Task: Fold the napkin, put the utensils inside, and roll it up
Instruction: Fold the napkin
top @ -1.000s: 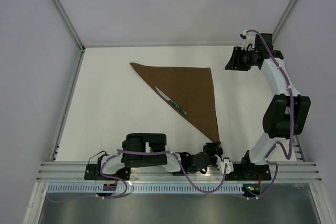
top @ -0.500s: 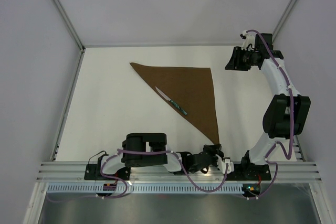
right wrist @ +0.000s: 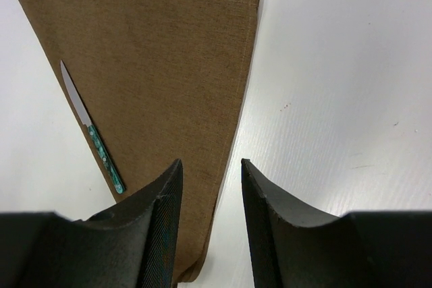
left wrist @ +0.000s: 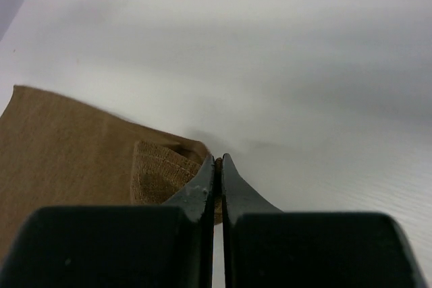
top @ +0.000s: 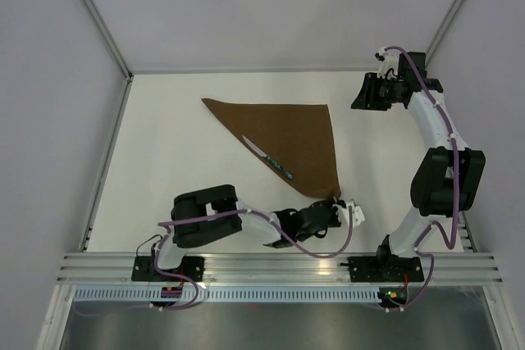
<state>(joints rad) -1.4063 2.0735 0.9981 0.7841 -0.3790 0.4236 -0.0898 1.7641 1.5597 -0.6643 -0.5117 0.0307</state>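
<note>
**Start of the roll.** The napkin point(top: 291, 133) lies folded into a triangle. The knife point(top: 268, 158) is laid on it along the slanted left edge, with the blade toward the napkin's far left corner.

The left gripper point(top: 338, 202) is seen at the napkin's near corner. Its jaws are pressed together on the cloth tip, which is curled up beside them in the left wrist view.

The right gripper point(top: 367, 92) is held just beyond the napkin's far right corner, with its jaws parted and nothing between them.

For a tidy roll, the pinched corner is best carried low and turned over toward the knife, so that the cloth is folded rather than dragged. A sideways pull on the napkin is likely to slide the knife off its edge. The far right corner may need to be pinned by the free gripper.
</note>
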